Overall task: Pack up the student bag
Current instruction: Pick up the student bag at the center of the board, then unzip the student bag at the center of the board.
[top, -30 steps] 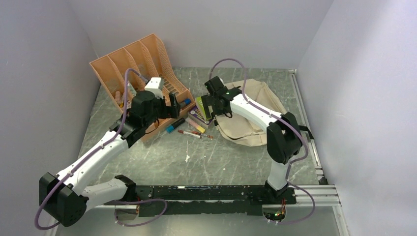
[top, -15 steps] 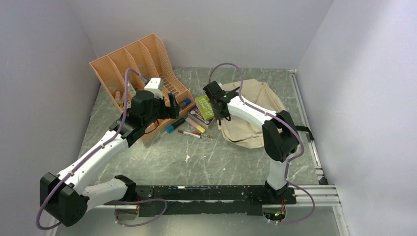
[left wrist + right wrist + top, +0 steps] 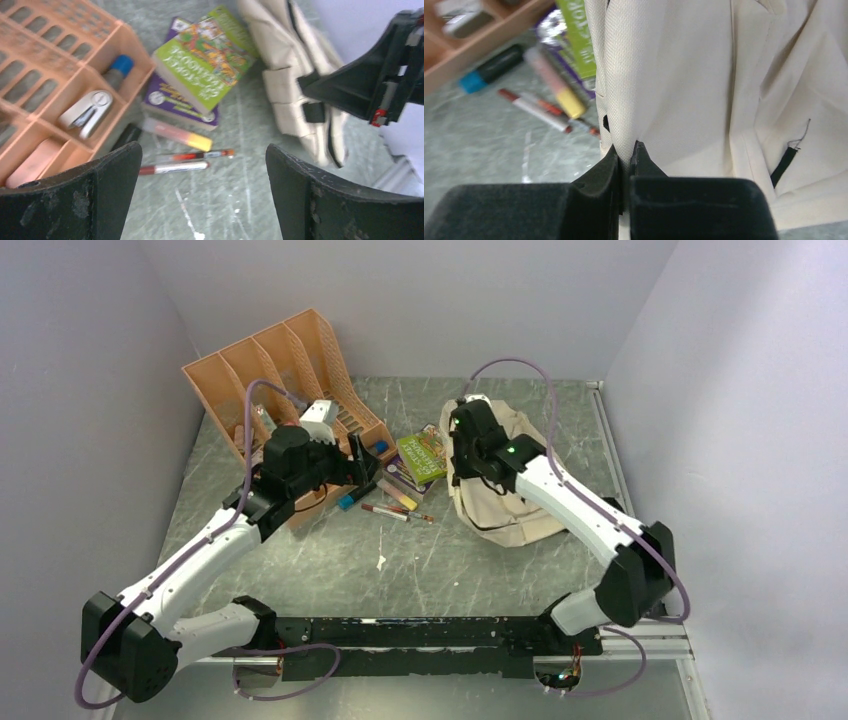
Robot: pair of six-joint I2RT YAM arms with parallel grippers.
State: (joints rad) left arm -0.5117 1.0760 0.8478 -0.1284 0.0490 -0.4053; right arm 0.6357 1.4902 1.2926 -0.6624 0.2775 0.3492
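Nearest, two red pens point(image 3: 175, 167) and a yellow-tipped highlighter point(image 3: 177, 135) are lying loose on the green marbled surface point(image 3: 400, 560). Above them the left pincer point(image 3: 202, 150) is hovering with its jaws spread wide, holding nothing. Just beyond, a green book point(image 3: 207, 52) is resting on a purple book point(image 3: 170, 102). To their right the student bag point(image 3: 704, 75) is slumping on the surface, and the right pincer point(image 3: 625, 150) is pinching a fold of its cream fabric. Farthest left, the orange file organizer point(image 3: 107, 37) is holding a white stapler point(image 3: 87, 112) and a blue-capped marker point(image 3: 119, 70) in separate, neighbouring low front compartments, with a pinkish block point(image 3: 32, 162) in the next.
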